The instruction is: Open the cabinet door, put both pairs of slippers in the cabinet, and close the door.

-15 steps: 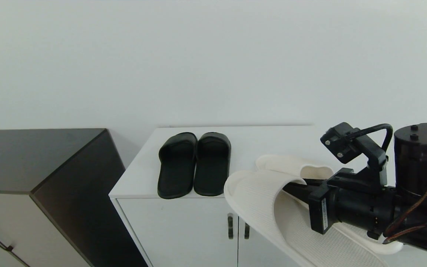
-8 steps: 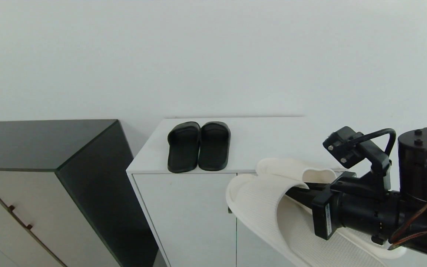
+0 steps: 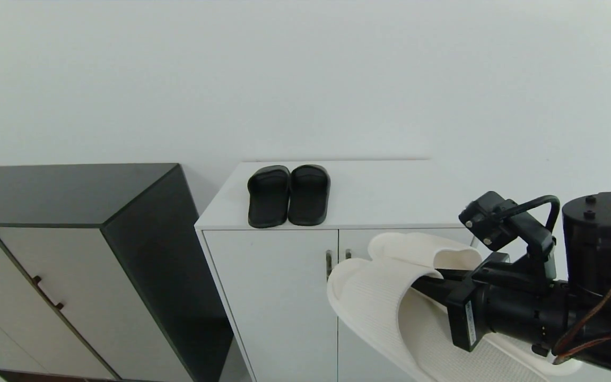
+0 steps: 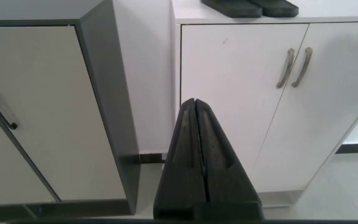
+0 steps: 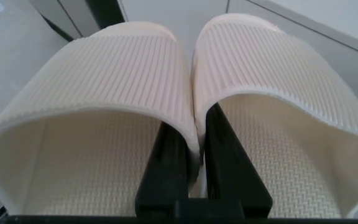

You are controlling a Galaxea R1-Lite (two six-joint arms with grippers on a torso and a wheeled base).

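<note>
Currently my right gripper [image 3: 423, 279] sits at the lower right of the head frame, clamped on the inner edges of a pair of cream ribbed fabric slippers [image 3: 380, 297], held side by side before the white two-door cabinet [image 3: 273, 297]. Its doors are shut, two bar handles [image 3: 329, 263] meeting at the middle, and the pair of black rubber slides [image 3: 288, 195] rests on its top at centre frame. My left gripper [image 4: 195, 109] is pressed closed on nothing, facing the cabinet front, with a dark-topped unit [image 3: 72, 193] at the left.
</note>
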